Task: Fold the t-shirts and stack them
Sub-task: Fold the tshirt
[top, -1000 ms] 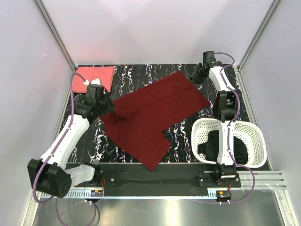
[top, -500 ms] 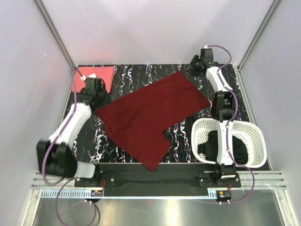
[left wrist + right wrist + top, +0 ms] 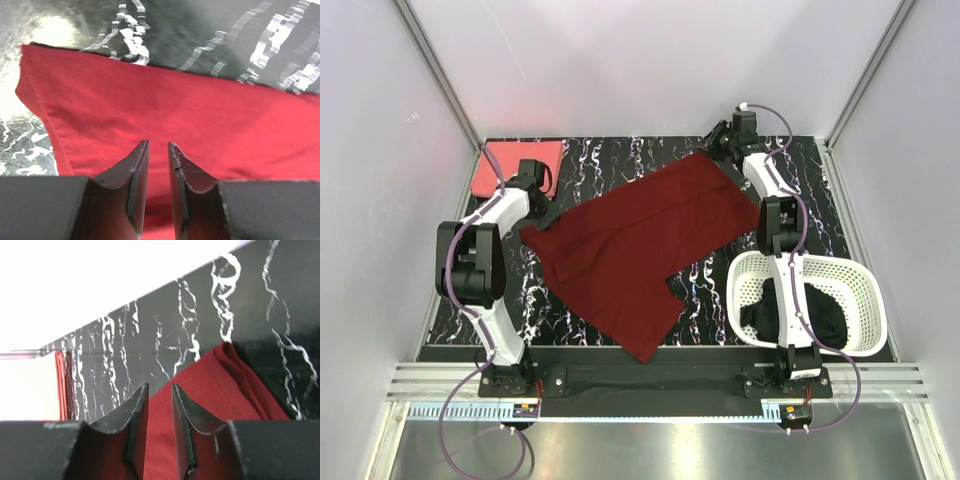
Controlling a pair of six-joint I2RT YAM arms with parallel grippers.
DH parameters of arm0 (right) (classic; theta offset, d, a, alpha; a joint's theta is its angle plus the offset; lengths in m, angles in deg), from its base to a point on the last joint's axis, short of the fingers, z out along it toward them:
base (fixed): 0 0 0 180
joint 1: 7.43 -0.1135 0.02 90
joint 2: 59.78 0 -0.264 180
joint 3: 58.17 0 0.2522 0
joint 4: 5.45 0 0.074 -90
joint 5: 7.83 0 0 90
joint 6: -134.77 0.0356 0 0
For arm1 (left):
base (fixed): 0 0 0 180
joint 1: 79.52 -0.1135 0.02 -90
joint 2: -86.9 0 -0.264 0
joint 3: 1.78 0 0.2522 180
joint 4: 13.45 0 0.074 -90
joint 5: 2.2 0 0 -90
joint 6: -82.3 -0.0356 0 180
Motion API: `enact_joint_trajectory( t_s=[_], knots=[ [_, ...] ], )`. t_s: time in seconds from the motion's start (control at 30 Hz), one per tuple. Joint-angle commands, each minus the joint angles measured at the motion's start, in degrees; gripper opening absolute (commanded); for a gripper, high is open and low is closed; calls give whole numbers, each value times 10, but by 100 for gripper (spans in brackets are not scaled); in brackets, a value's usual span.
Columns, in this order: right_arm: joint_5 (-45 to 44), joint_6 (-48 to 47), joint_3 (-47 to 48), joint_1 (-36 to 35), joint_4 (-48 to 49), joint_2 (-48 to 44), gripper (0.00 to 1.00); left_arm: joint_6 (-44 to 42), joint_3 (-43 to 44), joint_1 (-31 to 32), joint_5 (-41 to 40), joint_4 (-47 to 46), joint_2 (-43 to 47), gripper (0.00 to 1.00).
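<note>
White enclosure walls [image 3: 640,70] close in a black marble-patterned table [image 3: 712,282]. Largest on it is the dark maroon t-shirt [image 3: 640,240], spread flat across the middle. Its long axis runs on a slant from the near left to the far right, with one narrow end pointing at the far right corner and a flap reaching toward the near edge.

At the near right stands a white lattice basket [image 3: 866,290] with the black t-shirt [image 3: 825,315] bunched inside. The coral pink t-shirt [image 3: 510,165] lies folded in the far left corner, just beside the left arm [image 3: 470,265].

The left gripper [image 3: 157,145] hangs over the maroon shirt's left edge, close to its hem. Its jaws are a narrow slit apart with no cloth caught between them. The right gripper [image 3: 159,386] sits at the shirt's far right corner, jaws likewise slightly parted and empty.

Against a second ago, the left arm has drawn its elbow in and up, and its wrist has moved farther toward the pink shirt, leaving the maroon shirt's left corner uncovered. The right gripper has slid left toward the far corner. The maroon shirt lies much as it did.
</note>
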Motion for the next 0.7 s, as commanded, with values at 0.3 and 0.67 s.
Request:
enact_joint_trajectory(
  t_s=[0.3,0.67],
  knots=[
    [-4,64,87,-3,94,96,17,56,-7,-36,13,-1,-41,29],
    [-80,119,88,7,125,132,13,84,-13,-70,-13,44,-78,33]
  ],
)
